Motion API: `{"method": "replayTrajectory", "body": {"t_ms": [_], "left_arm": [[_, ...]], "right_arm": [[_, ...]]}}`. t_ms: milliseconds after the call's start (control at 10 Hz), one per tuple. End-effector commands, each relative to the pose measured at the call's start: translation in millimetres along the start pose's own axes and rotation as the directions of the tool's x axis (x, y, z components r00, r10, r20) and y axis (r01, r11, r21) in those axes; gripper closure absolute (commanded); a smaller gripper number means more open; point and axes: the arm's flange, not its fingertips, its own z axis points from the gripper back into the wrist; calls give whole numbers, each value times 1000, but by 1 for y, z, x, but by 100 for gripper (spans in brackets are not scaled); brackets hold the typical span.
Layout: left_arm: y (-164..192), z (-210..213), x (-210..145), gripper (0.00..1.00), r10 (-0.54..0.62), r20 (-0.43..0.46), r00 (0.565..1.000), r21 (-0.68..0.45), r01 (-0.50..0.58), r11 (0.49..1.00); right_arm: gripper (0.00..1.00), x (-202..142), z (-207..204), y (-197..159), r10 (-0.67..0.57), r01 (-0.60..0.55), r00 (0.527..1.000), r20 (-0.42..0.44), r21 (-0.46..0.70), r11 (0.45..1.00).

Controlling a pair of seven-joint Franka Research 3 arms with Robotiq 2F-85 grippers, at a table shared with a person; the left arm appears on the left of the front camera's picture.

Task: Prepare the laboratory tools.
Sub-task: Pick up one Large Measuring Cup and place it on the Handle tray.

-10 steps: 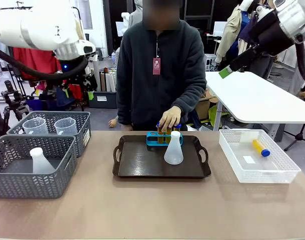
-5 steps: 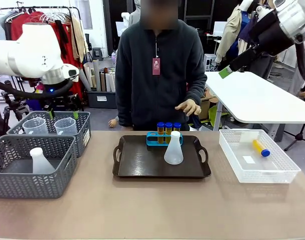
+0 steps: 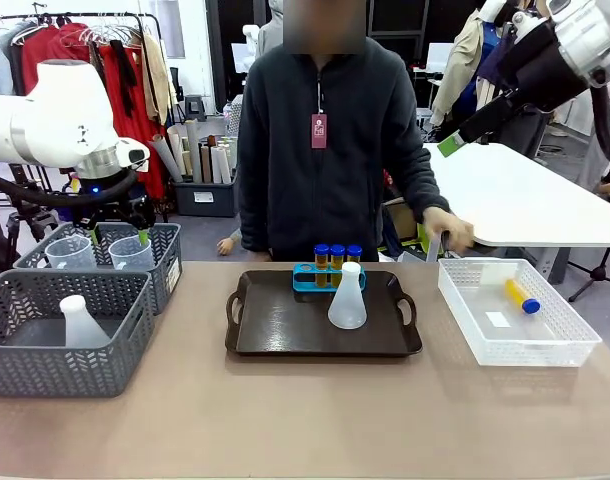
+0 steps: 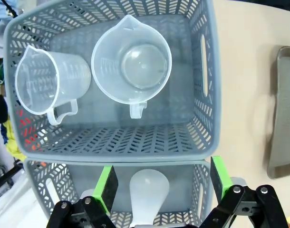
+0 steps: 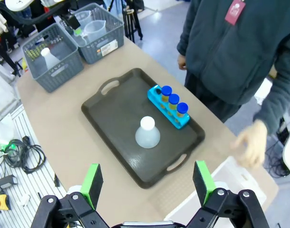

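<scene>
Three amber tubes with blue caps [image 3: 336, 255] stand in a blue rack at the back of the dark tray [image 3: 285, 340]. A translucent conical flask [image 3: 347, 297] stands in front of them. A further tube [image 3: 521, 296] lies in the white mesh bin [image 3: 465, 320]. Two clear beakers [image 3: 131, 252] sit in the far grey basket [image 3: 170, 262]. My left gripper [image 3: 117, 237] hangs open just above them; its wrist view looks straight down at both beakers [image 4: 133, 59] past the left gripper [image 4: 162, 183]. High at the right, my right gripper [image 5: 147, 183] is open and holds nothing, angled toward the flask [image 5: 147, 133] and the tubes [image 5: 169, 107].
A second flask [image 3: 82, 322] rests in the near grey basket [image 3: 45, 370]. The person stands behind the table, one hand [image 3: 450, 230] by the white bin's far corner. A white table [image 3: 525, 200] stands behind at the right.
The person's hand left the tube rack and swung right to the white bin. My left arm came down and left over the beaker basket. The right arm stayed still.
</scene>
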Motion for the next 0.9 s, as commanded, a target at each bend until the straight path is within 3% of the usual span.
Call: {"method": "replayTrajectory", "body": {"t_ms": [0, 800], "left_arm": [[1, 5, -2, 0, 13, -3, 1000, -3, -13, 1000], [35, -59, 32, 0, 23, -77, 997, 0, -23, 1000]], "right_arm": [[0, -1, -1, 0, -1, 1, 1000, 19, 18, 1000], [0, -1, -1, 0, -1, 1, 1000, 19, 18, 1000]]}}
